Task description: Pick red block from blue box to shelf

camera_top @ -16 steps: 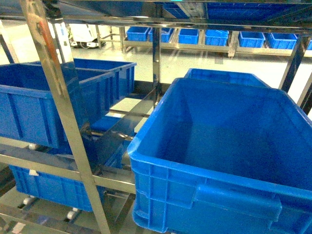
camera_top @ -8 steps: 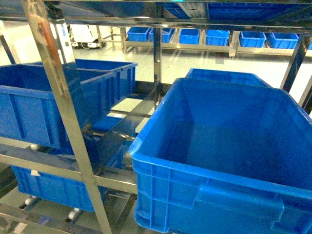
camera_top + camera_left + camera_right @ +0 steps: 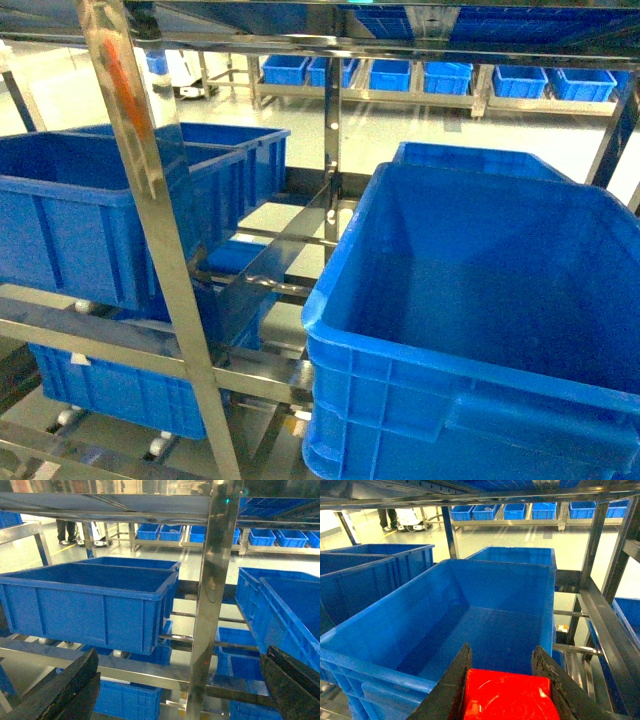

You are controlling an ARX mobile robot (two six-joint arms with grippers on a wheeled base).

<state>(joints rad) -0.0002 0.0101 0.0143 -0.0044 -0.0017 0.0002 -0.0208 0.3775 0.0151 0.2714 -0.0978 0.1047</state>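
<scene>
- Head view: the steel shelf (image 3: 150,200) fills the frame, one shiny upright slanting down the left side and rails crossing behind it. A big blue crate (image 3: 480,330) sits on the tier at the right, with a second crate just behind it. Another crate (image 3: 90,215) stands on the left side and one more lies on the tier below. A row of small blue bins lines a far rack. Neither arm shows here.
- Left wrist view: the left gripper (image 3: 180,692) has its jaws spread wide with nothing between them, one dark finger (image 3: 65,692) low left, the other low right. Beyond them stand a shelf upright and the left crate.
- Right wrist view: the right gripper (image 3: 502,692) has its jaws clamped on the red block (image 3: 507,697), which is held above the near rim of the big crate.
</scene>
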